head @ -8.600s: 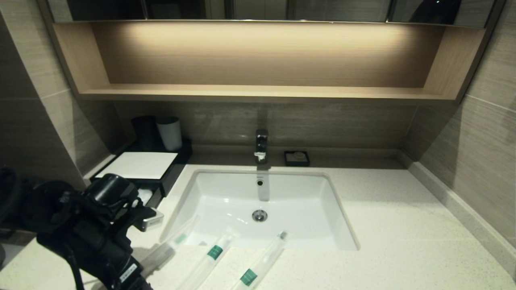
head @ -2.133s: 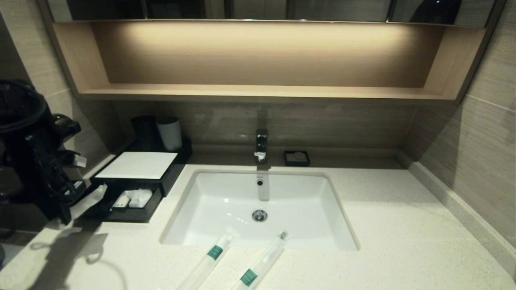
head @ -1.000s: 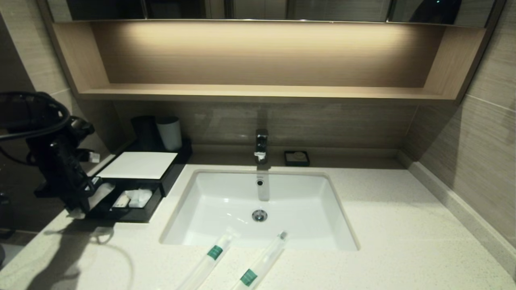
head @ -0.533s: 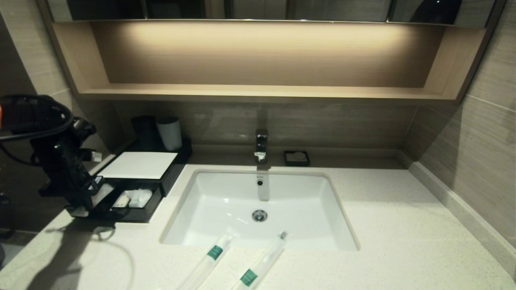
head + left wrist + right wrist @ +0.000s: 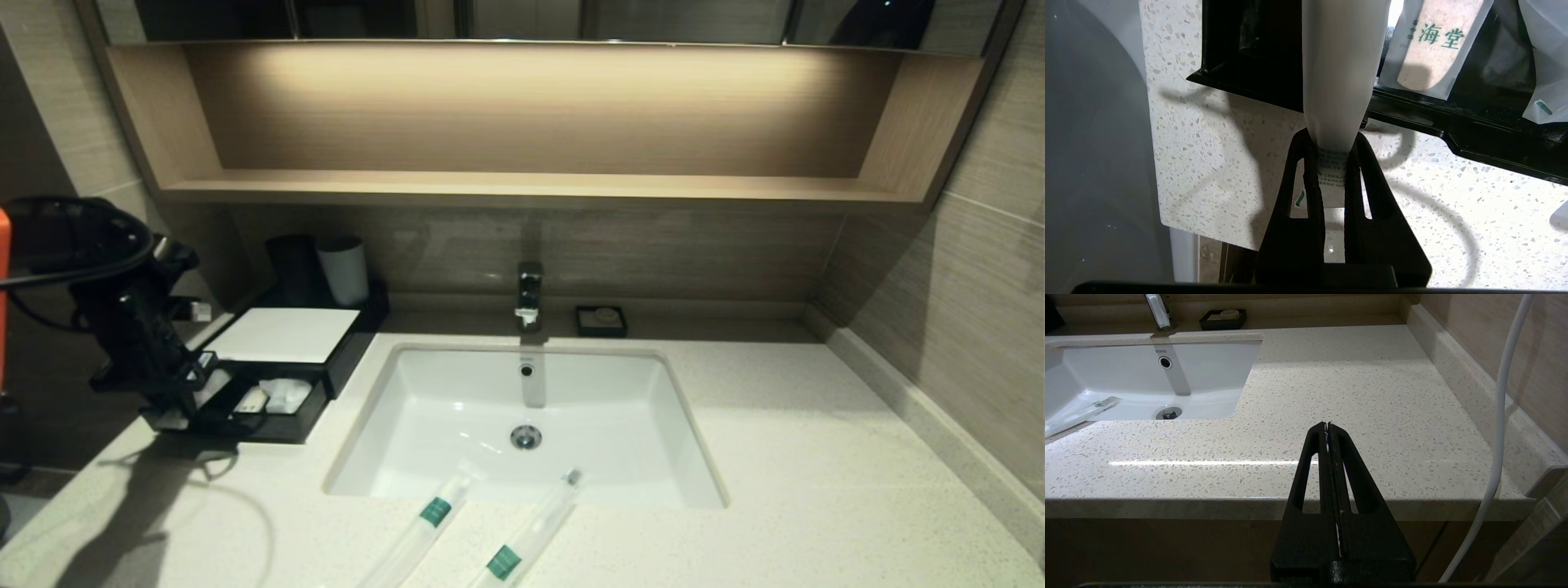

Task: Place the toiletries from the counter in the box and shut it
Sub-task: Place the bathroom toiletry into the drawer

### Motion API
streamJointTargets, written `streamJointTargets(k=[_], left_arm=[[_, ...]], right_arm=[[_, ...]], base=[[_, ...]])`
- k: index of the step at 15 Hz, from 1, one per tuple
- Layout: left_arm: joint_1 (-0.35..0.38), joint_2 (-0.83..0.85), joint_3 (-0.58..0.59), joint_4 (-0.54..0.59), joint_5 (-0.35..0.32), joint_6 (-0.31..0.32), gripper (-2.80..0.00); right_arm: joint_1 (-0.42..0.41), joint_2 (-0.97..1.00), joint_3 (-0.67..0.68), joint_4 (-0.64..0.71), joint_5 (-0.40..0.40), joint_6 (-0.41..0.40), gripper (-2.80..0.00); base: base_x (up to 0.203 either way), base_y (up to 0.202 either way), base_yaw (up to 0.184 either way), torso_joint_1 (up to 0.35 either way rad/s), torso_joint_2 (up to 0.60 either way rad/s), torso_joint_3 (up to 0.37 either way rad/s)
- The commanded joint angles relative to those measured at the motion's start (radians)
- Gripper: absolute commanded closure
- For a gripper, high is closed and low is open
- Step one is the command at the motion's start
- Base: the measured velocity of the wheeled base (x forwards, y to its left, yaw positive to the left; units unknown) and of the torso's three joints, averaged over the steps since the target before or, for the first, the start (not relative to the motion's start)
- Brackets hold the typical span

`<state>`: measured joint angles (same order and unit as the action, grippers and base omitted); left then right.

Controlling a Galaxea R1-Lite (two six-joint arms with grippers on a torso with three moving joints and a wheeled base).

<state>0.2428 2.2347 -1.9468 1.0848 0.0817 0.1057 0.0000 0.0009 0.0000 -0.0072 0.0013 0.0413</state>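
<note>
Reaching down at the left edge of the head view, the left gripper (image 5: pixel 167 400) hangs from its black arm with the fingers pointing at the pulled-out drawer (image 5: pixel 269 425) of the box (image 5: pixel 282 335). Its fingers (image 5: pixel 1306 171) are pinched on the printed end of a sleeved toiletry (image 5: pixel 1341 73), whose pale length runs over the drawer's black front wall into the tray. Inside the drawer lie a packet with green characters (image 5: pixel 1431 49) and another white pouch (image 5: pixel 286 394).

The right gripper (image 5: pixel 1327 428) sits parked low before the counter's front edge, in the lower middle of its wrist view, fingers pressed together on nothing.

The counter (image 5: pixel 816 457) is pale speckled stone, filling the lower half of the head view, with a white sink (image 5: pixel 526 408) set in its middle and a chrome tap (image 5: pixel 529 298) behind. Two more toiletries with green bands (image 5: pixel 435 511) (image 5: pixel 504 562) lie slanted at the lower centre, their upper ends overhanging the sink's front rim. A lit wooden shelf (image 5: pixel 522 188) spans the top, with tiled wall around.

Behind the box stand a dark cup (image 5: pixel 292 268) and a white cup (image 5: pixel 343 269); a small black soap dish (image 5: pixel 601 320) sits right of the tap. A white cable (image 5: pixel 1502 416) runs down the right side of the right wrist view.
</note>
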Motion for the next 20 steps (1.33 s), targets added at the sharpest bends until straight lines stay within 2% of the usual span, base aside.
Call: streamJointTargets(k=[1,8,20], left_arm=[[-0.005,-0.002,0.000,0.003,0.001,0.000,0.00],[-0.020,-0.034,0.000,0.018,0.001,0.008,0.00],[-0.020,-0.012,0.000,-0.026,0.001,0.028,0.00]], right_arm=[[0.000,0.001,0.000,0.000,0.000,0.000,0.00],[0.000,0.001,0.000,0.000,0.000,0.000,0.00],[0.000,0.001,0.000,0.000,0.000,0.000,0.00]], base=[[0.000,0.000,0.000,0.000,0.00,0.000],[0.000,0.000,0.000,0.000,0.00,0.000],[0.000,0.000,0.000,0.000,0.00,0.000]])
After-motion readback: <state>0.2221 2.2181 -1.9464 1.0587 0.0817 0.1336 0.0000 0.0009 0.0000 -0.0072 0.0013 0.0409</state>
